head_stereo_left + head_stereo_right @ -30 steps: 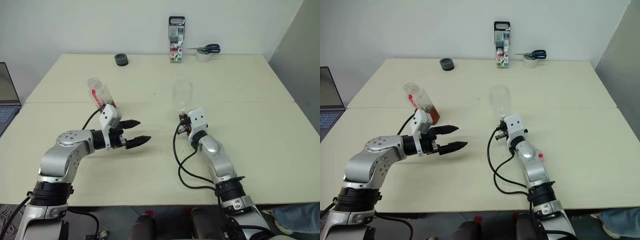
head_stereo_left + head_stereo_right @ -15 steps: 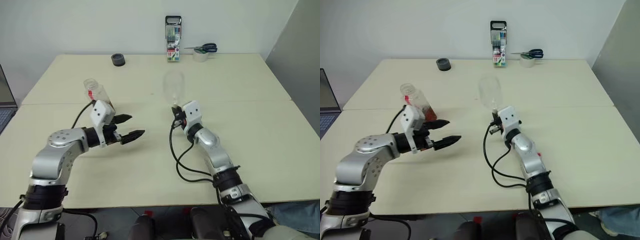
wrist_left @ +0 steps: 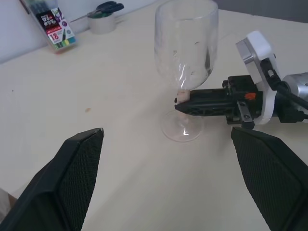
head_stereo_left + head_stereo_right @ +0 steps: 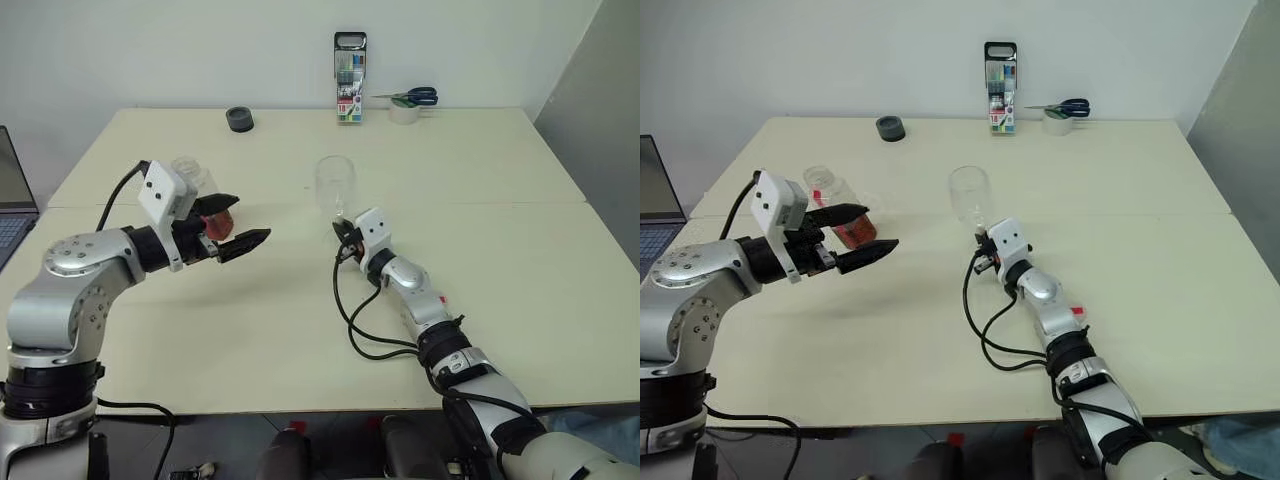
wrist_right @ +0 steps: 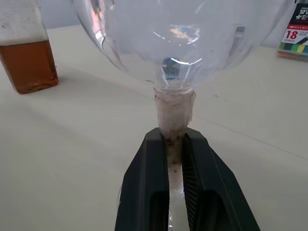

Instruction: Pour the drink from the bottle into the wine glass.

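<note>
Since a second ago the left pincer [image 4: 852, 238] has risen higher above the pale beige worktop [image 4: 300, 300] and moved toward the robot's left and further from the robot, while the right pincer [image 3: 185, 102] has carried the clear stemmed wine glass [image 4: 335, 186] a little leftward and away from the robot. The right pincer's two black fingers [image 5: 154, 192] are clamped shut on the glass's thin stem just under the rounded bowl, and the glass stands upright with its round foot at the worktop. The bowl looks empty. To the left of the wine glass, well apart from it, stands the small clear plastic bottle [image 4: 840, 205] with a red label strip; it appears uncapped, and the amber, reddish-brown drink [image 5: 29, 65] fills its lower part. The left pincer hangs above the worktop with its black fingers spread wide and gripping nothing, in front of the bottle in the head views and pointing toward the wine glass. Beyond the wine glass, at the worktop's far edge by the wall, stand an upright pack of coloured markers [image 4: 350, 92], a tape roll [image 4: 404, 112] with blue-handled scissors [image 4: 415, 97] on it, and, further left, a small dark ring-shaped roll [image 4: 239, 120].
</note>
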Robot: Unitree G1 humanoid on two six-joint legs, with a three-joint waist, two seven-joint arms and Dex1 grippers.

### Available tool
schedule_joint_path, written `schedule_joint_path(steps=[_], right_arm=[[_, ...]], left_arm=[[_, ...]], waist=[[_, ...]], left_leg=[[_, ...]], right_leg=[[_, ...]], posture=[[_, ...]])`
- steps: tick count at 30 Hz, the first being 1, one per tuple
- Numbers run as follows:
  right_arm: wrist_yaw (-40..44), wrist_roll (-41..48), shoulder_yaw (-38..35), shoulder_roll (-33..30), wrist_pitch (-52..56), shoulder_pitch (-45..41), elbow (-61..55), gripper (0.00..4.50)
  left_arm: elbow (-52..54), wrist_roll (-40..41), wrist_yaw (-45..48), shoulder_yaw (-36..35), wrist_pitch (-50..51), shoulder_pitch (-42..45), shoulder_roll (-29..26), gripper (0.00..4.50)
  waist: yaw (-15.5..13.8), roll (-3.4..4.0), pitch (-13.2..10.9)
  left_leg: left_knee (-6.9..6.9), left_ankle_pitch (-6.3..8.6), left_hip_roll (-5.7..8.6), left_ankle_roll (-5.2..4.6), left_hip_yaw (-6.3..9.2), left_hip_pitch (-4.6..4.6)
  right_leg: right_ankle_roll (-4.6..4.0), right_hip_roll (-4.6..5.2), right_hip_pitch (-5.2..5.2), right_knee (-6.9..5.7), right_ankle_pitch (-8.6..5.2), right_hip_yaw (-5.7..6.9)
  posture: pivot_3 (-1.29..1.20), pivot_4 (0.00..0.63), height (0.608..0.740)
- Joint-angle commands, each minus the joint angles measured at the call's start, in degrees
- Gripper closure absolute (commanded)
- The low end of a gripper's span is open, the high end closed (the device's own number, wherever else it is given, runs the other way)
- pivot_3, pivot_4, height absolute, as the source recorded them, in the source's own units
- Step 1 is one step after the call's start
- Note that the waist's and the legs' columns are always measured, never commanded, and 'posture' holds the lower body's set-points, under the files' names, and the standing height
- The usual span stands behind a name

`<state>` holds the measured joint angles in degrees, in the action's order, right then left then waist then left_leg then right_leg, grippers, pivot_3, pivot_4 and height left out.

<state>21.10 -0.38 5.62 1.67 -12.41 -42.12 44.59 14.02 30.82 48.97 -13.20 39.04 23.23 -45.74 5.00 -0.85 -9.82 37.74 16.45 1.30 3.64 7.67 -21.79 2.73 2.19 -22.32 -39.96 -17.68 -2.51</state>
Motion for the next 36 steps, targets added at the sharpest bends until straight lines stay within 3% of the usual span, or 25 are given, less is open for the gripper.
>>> schedule_joint_path(steps=[1,6,19,29,36], right_arm=[[0.95,0.41,-0.31,-0.03,-1.75,-0.93,0.88,4.39],[1.84,0.68,-0.22,0.21,-2.13,-0.59,1.17,4.39],[2.61,1.22,-0.96,0.28,-1.34,-1.00,0.57,0.11],[2.80,-0.20,-0.06,-2.42,-0.06,1.25,-2.63,0.05],[4.71,-1.58,1.79,-7.01,6.05,8.95,-14.03,0.05]], left_arm=[[2.95,2.14,-0.73,-2.19,1.21,2.30,-1.53,0.00],[3.98,2.76,-1.93,-1.97,1.99,3.40,-1.56,0.00],[3.63,2.08,-3.52,-0.93,0.51,3.16,-0.66,0.00],[2.54,1.43,-5.61,-0.58,-1.36,3.97,1.69,0.00],[3.79,1.94,-6.82,-0.56,-1.56,2.04,3.52,0.00]], waist=[[0.00,0.00,0.00],[-0.01,0.00,0.00],[-0.01,0.00,0.00],[-0.04,0.00,0.00],[-0.16,0.00,0.00]], left_leg=[[0.01,0.00,0.00,0.00,0.00,0.00],[0.01,0.00,0.00,0.00,-0.01,0.00],[0.01,0.00,-0.01,0.00,0.00,0.00],[0.02,0.00,0.00,0.01,0.00,-0.01],[0.03,0.00,0.00,0.01,0.00,-0.03]], right_leg=[[0.00,0.00,0.01,0.00,0.00,0.00],[0.00,0.00,0.01,0.00,0.00,0.00],[0.00,-0.01,0.00,0.00,0.00,0.00],[0.00,-0.01,0.01,0.01,0.00,0.00],[0.00,0.00,0.01,0.01,0.00,0.00]], posture=[[0.00,0.150,0.740],[0.00,0.150,0.740],[0.00,0.150,0.740],[0.00,0.150,0.740],[0.00,0.150,0.740]])
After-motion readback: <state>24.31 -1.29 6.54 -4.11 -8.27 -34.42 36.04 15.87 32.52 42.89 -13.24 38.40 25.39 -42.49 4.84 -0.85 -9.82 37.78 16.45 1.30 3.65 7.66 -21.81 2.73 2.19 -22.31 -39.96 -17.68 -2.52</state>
